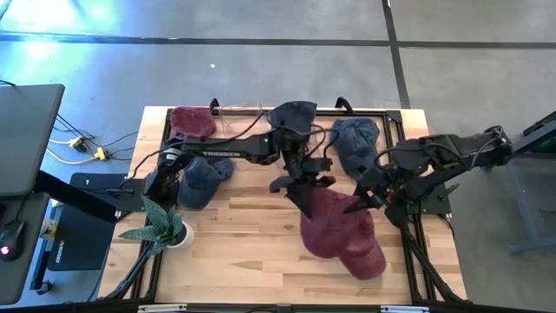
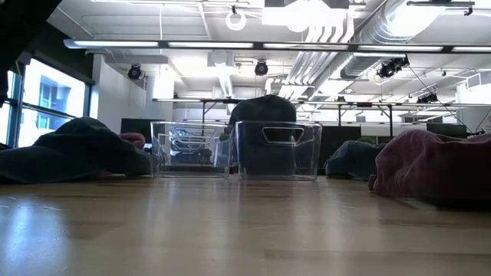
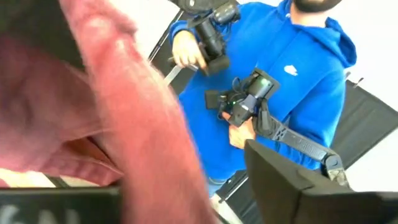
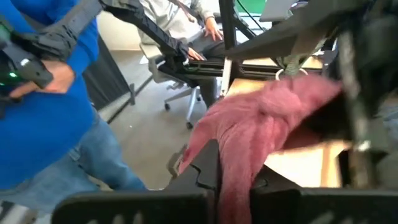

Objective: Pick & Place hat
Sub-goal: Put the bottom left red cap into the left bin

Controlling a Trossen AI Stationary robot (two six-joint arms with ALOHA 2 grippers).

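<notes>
Both grippers are at the red hat (image 1: 340,230). The right gripper (image 1: 363,203) pinches its edge tight to lift it. The left gripper (image 1: 301,187) touches it too; its grip I cannot tell.

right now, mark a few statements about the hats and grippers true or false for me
1. The right gripper is shut on the big maroon hat. True.
2. A potted plant stands near the table's left front corner. True.
3. The clear bin is empty. False: a dark hat sits in it.
4. Only one maroon hat is on the table. False: a second maroon hat lies at the back left.
</notes>
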